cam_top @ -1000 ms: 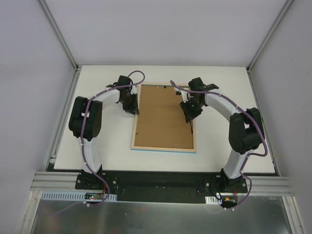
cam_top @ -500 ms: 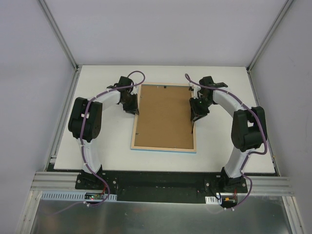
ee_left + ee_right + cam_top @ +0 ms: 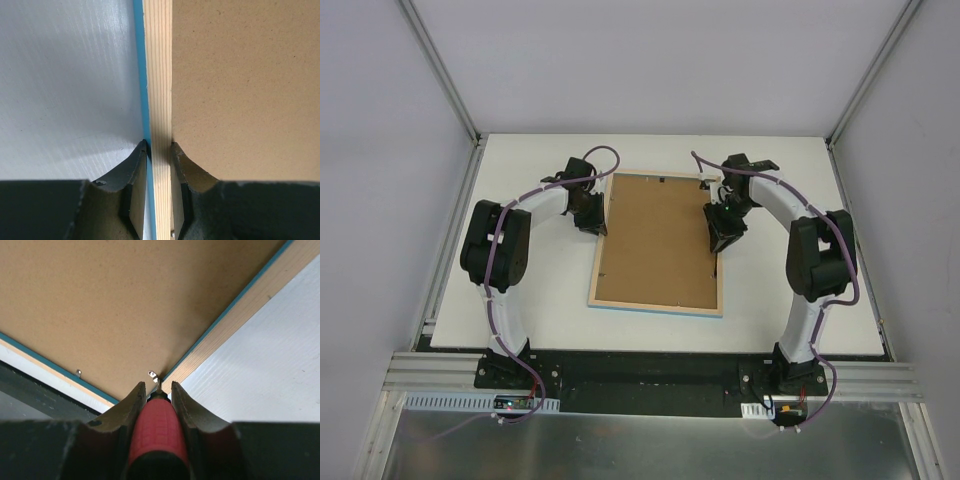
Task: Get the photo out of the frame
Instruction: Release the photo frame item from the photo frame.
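- Brown backing board (image 3: 655, 240) faces up inside the frame (image 3: 655, 306), which lies face-down and flat at the centre of the white counter (image 3: 770, 300) in the overhead view.
- Frame position: between the two arms, long sides running from the upper to the lower part of the picture. Its pale wood rim surrounds the board, and a thin light-blue edge shows along the lower side.
- The photo is hidden in every view.
- Left end effector (image 3: 590, 215): at the upper part of the frame's left-hand long side in the overhead view.
- Left wrist view: the left end effector (image 3: 159, 150) is clamped across the wood rim (image 3: 159, 75). One finger is on the outer blue edge (image 3: 141, 75) next to the counter (image 3: 65, 75). The other finger is on the inner side, at the seam with the backing board (image 3: 245, 85).
- Right end effector (image 3: 722, 235): over the frame's right-hand long side, about midway down the picture.
- Right wrist view: the right end effector (image 3: 156, 390) grips a red-handled tool (image 3: 156, 430) between its fingers.
- The tool's metal tip meets a small metal tab (image 3: 153, 374) at the edge of the backing board (image 3: 125, 300), just beside the wood rim (image 3: 240, 305).
- A second metal tab (image 3: 78, 372) stands up at the board's edge in the lower left of that view.
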You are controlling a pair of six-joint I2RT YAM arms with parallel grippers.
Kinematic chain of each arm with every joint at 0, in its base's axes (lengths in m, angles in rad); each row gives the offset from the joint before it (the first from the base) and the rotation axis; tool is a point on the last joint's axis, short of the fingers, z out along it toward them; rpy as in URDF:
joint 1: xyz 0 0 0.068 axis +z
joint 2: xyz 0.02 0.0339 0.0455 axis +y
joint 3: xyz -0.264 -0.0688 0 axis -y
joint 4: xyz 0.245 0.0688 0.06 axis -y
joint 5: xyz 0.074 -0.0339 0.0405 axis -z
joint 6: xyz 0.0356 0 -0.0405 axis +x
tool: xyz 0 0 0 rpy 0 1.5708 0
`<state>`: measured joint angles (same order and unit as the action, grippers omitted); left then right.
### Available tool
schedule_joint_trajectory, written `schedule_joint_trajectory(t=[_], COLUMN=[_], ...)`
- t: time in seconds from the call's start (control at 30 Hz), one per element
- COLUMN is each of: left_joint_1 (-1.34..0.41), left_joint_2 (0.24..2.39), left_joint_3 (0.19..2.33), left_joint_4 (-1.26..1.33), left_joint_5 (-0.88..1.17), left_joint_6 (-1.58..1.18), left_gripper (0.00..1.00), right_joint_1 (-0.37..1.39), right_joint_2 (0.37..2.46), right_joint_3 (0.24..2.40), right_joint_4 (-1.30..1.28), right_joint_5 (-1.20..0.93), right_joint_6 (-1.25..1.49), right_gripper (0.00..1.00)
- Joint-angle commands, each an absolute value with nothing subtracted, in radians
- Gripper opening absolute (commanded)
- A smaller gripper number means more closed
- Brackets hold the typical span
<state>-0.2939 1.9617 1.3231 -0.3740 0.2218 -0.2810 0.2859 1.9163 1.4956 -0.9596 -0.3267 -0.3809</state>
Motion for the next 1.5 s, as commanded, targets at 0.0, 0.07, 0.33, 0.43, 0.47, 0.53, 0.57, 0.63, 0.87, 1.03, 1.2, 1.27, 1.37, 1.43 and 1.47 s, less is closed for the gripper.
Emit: schedule_joint_trajectory(t=[0.0, 0.07, 0.33, 0.43, 0.47, 0.53, 0.57, 0.63, 0.87, 1.03, 1.2, 1.27, 1.37, 1.43, 1.47], left_joint_1=[-0.284, -0.284, -0.284, -0.284, -0.284, -0.284, -0.284, -0.284, -0.284, -0.284, -0.284, -0.284, -0.284, -0.284, -0.284], left_joint_2=[1.993, 1.991, 1.983, 1.982, 1.982, 1.983, 1.982, 1.983, 1.98, 1.971, 1.918, 1.885, 1.844, 1.812, 1.798], left_joint_3=[1.275, 1.275, 1.266, 1.264, 1.264, 1.264, 1.264, 1.264, 1.262, 1.27, 1.269, 1.264, 1.262, 1.261, 1.261], left_joint_4=[-0.382, -0.382, -0.373, -0.371, -0.371, -0.373, -0.373, -0.371, -0.371, -0.368, -0.353, -0.344, -0.339, -0.336, -0.333], left_joint_5=[0.064, 0.061, 0.061, 0.063, 0.063, 0.061, 0.063, 0.061, 0.061, 0.103, 0.117, 0.123, 0.13, 0.14, 0.146], left_joint_6=[-0.282, -0.285, -0.285, -0.287, -0.287, -0.287, -0.288, -0.288, -0.29, -0.276, -0.268, -0.267, -0.258, -0.249, -0.245], left_gripper=[0.0, 0.0, 0.0, 0.0, 0.0, 0.0, 0.0, 0.0, 0.0, 0.0, 0.02, 0.03, 0.03, 0.03, 0.06], right_joint_1=[0.307, 0.317, 0.354, 0.371, 0.376, 0.382, 0.385, 0.384, 0.383, 0.38, 0.361, 0.351, 0.345, 0.344, 0.344], right_joint_2=[1.914, 1.911, 1.921, 1.919, 1.911, 1.896, 1.887, 1.873, 1.842, 1.845, 1.853, 1.853, 1.85, 1.85, 1.848], right_joint_3=[1.551, 1.554, 1.536, 1.508, 1.494, 1.461, 1.447, 1.424, 1.39, 1.387, 1.384, 1.384, 1.382, 1.382, 1.382], right_joint_4=[-1.232, -1.233, -1.192, -1.174, -1.161, -1.129, -1.115, -1.1, -1.082, -1.032, -1.008, -0.999, -0.986, -0.982, -0.979], right_joint_5=[-0.345, -0.353, -0.399, -0.407, -0.405, -0.4, -0.405, -0.422, -0.5, -0.424, -0.402, -0.405, -0.413, -0.42, -0.423], right_joint_6=[-0.475, -0.509, -0.548, -0.593, -0.61, -0.647, -0.659, -0.686, -0.759, -0.726, -0.715, -0.709, -0.703, -0.701, -0.7], right_gripper=[0.01, 0.01, 0.01, 0.01, 0.01, 0.01, 0.01, 0.01, 0.01, 0.01, 0.01, 0.01, 0.01, 0.01, 0.01])
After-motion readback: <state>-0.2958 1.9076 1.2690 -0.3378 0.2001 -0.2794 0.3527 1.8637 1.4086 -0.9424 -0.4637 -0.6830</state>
